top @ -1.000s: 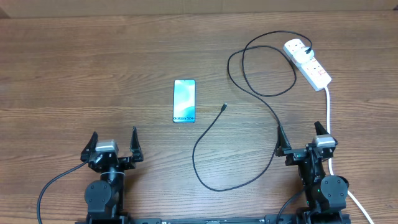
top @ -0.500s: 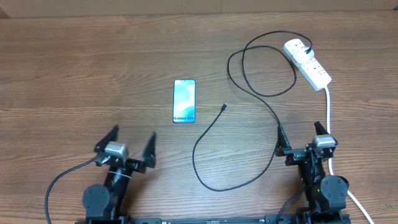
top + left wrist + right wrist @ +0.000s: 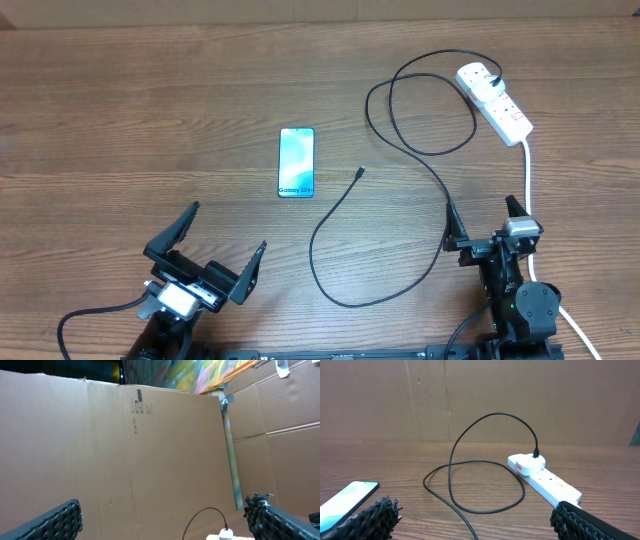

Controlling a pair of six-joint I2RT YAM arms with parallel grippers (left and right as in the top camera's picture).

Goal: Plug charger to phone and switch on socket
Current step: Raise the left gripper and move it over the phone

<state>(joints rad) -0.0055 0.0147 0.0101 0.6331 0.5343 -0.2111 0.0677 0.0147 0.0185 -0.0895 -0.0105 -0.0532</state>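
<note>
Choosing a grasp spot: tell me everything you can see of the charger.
The charger is a thin black cable lying slack on the wooden table. Its small connector tip rests free right of the phone, not touching it. The cable loops toward the near edge, then curls back to a white plug seated in the socket.

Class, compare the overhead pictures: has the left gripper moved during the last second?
Yes. The left gripper has swung rightward and turned, its fingertips now closer to the line of the slim teal-screened phone, which stayed put.
</note>
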